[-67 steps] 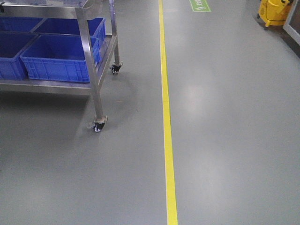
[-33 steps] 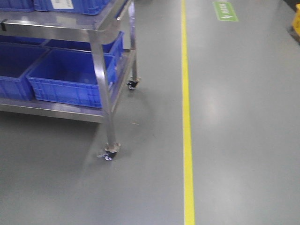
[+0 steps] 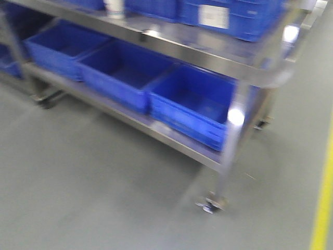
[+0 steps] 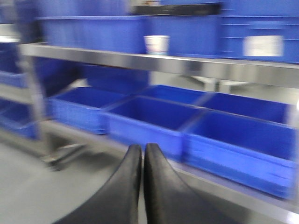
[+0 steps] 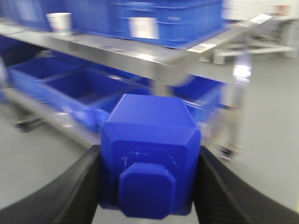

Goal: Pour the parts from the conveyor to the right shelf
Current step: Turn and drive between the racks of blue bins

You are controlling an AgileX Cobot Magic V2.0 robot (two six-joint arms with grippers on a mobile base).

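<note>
Between the black fingers (image 5: 70,196) of the right tool (image 5: 149,200) the blue block (image 5: 149,140) is pinched on both sides, its stud facing the wrist camera, held in the air in front of the right shelf (image 3: 208,49). That steel rack carries deep-blue bins (image 3: 192,104) on two levels and a white cup (image 4: 156,44) on its upper ledge. The left tool (image 4: 142,158) is pressed together on nothing, facing the same rack.

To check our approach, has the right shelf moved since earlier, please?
No; the right shelf still stands left of the yellow line; the view swung toward it.
</note>
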